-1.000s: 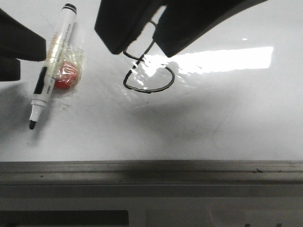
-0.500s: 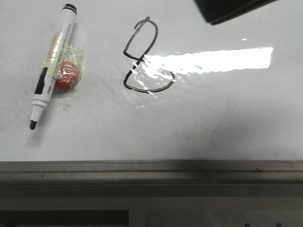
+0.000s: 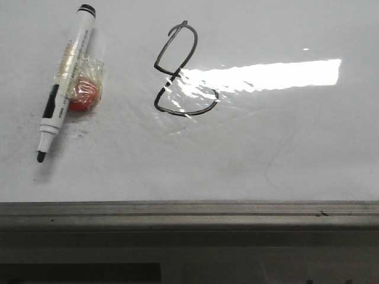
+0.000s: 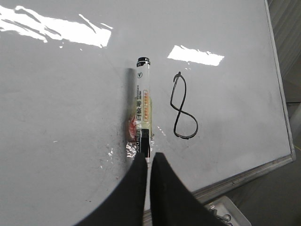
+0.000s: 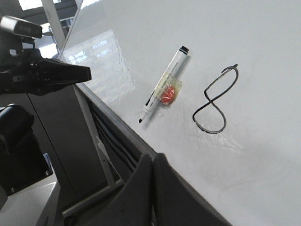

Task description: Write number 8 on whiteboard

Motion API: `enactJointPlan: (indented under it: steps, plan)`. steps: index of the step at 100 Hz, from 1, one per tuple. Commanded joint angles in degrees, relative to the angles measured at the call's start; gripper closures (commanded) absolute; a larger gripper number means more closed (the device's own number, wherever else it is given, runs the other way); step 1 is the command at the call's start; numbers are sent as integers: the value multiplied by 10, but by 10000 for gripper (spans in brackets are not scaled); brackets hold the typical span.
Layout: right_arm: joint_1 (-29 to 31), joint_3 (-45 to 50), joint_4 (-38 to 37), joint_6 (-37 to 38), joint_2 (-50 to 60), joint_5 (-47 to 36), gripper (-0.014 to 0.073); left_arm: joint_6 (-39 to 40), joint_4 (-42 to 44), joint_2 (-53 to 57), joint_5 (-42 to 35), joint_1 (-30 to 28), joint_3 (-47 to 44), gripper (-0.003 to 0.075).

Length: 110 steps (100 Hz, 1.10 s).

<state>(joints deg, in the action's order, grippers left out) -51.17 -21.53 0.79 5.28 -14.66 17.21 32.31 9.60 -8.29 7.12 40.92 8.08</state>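
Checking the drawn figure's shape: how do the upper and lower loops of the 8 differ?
On the number 8, the upper loop is angular, with straight sides and a small tail sticking out at its top; the lower loop is rounder and flatter. In the front view, glare crosses the lower loop and breaks its line, while the upper loop reads cleanly. Both are thin black marker outlines on the whiteboard, meeting at one crossing.

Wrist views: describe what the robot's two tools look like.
Both look alike. The left tool has two smooth matte black fingers tapering to narrow tips, slightly apart. The right tool has the same black, curved, tapering fingers. No cables or markings show on either.
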Motion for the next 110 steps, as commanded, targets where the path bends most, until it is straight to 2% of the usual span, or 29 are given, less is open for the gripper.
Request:
enactJointPlan:
  steps: [1,79,87,95,106,110]
  plan:
    - [1,-13,-8,-3,16,-35,657,1,4,-5,-41,-1,14,741]
    - [1,-13,-8,-3,19,-35,657,1,4,-5,-36,-2,13,741]
    - [1,-13,-8,-3,19,-35,657,-2,33,-5,-37,-8,10,741]
    - [1,-13,-8,-3,19,-35,657,-98,31,-5,-37,-34,10,741]
    - [1,-13,-8,-3,19,-35,657,-316,-78,-5,-57,-80,8,741]
    - [1,-13,-8,-3,19,-35,657,-369,-112,-5,-74,-99,2,741]
